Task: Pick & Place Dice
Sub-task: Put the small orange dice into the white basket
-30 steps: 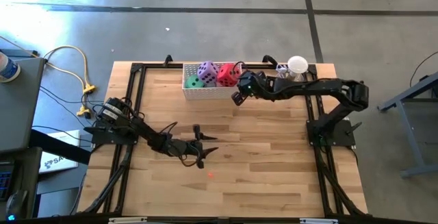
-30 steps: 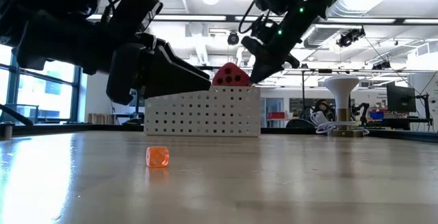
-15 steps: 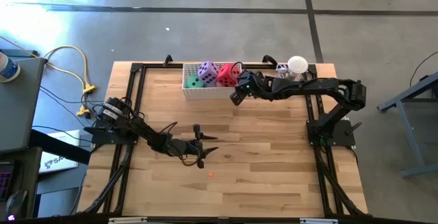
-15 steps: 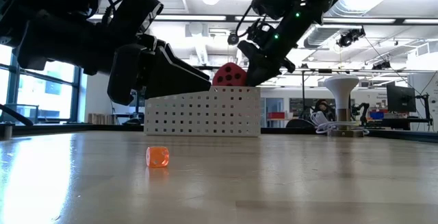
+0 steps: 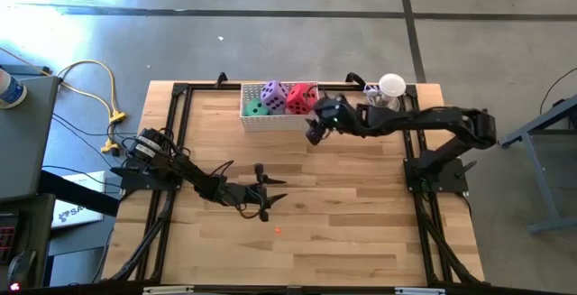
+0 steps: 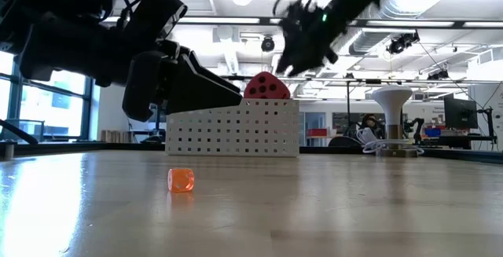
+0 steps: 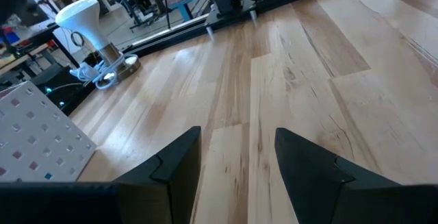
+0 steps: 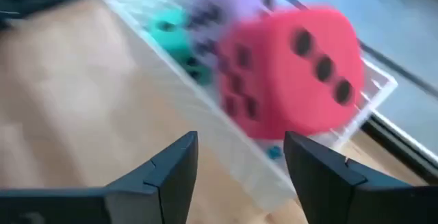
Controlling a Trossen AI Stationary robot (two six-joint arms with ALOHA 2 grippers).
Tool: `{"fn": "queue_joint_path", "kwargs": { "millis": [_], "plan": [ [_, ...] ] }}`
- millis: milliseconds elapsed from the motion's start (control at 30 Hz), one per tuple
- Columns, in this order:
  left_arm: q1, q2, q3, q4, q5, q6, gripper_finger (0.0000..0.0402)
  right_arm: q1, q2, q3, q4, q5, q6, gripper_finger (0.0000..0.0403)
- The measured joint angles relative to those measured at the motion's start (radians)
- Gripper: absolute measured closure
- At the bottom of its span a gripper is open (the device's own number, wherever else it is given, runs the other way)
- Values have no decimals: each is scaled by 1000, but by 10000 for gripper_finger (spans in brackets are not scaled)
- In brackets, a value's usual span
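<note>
Right gripper (image 8: 239,176) parted, empty; red die (image 8: 291,70) in basket (image 5: 275,121)

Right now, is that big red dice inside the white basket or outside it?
Inside. The red dice sits in the white basket beside the purple dice; the right gripper, fingers apart, holds nothing.

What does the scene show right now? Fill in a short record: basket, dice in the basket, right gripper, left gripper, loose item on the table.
basket: white perforated basket at the table's far edge
dice in basket: green die, purple die, red die; no pink die visible
right gripper: right gripper open, empty, beside the basket's right end
left gripper: left gripper open, empty, low over the table's middle
loose item: small orange die on the wooden table
</note>
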Motion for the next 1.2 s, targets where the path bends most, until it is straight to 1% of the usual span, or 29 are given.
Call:
{"fn": "queue_joint_path", "kwargs": {
  "millis": [100,233,400,533,667,767,833,867,967,1033,1133,1200],
  "plan": [
    [0,0,-4,0,0,-23,222,61,-44,0,-3,-1,-43,204],
    [-4,0,-4,0,-1,-45,222,174,-91,0,-2,2,-74,221],
    [-23,0,-4,-3,0,-79,222,321,-115,0,-40,-1,-73,242],
    [-34,0,-4,-5,-1,-86,222,423,-115,0,-69,-2,-37,255],
    [-57,0,-4,-13,-1,-112,222,514,-88,-1,-67,-2,28,265],
    [-81,0,-5,-35,-3,-159,222,571,-55,-20,-28,-4,80,267],
    [-98,0,-5,-39,-5,-188,222,604,-29,-40,0,-3,88,267],
    [-107,0,-5,-41,-6,-199,222,618,-12,-52,16,3,81,268],
    [-139,0,-5,-42,-14,-211,222,651,44,-73,121,70,57,270],
    [-159,0,-4,-43,-26,-216,222,671,80,-78,162,105,28,270],
    [-186,-3,-4,-43,-65,-242,222,684,139,-78,238,111,-25,270],
    [-205,-7,-4,-41,-65,-305,222,689,164,-79,292,108,-57,270]
  ]
}}
